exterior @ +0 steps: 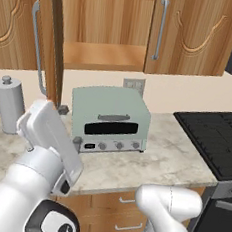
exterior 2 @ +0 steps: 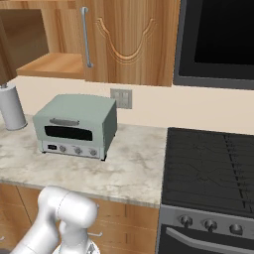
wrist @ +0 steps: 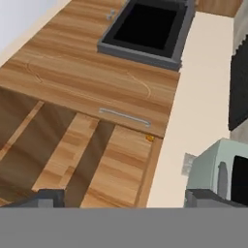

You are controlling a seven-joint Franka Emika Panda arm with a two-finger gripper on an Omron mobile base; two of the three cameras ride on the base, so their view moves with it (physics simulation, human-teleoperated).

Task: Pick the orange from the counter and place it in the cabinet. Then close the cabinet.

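Observation:
The cabinet (exterior: 103,56) hangs above the counter (exterior: 158,162). Its left door (exterior: 51,41) stands swung out and its right door (exterior: 196,35) is shut. In the hand view my gripper (wrist: 127,198) is open, its fingertips (wrist: 46,198) far apart with nothing between them, and it looks at the cabinet's bare wooden shelf (wrist: 111,164) from a distance. A tiny orange dot (wrist: 149,138), probably the orange, sits at the shelf's edge by the shut door's corner. My white forearm (exterior: 50,142) rises at the lower left, below the open door.
A pale green toaster oven (exterior: 110,120) stands on the counter under the cabinet, with a grey paper towel roll (exterior: 8,105) to its left. The black stovetop (exterior 2: 213,158) lies to the right under a dark microwave (exterior 2: 218,34). Long silver handles (exterior: 160,29) run down both doors.

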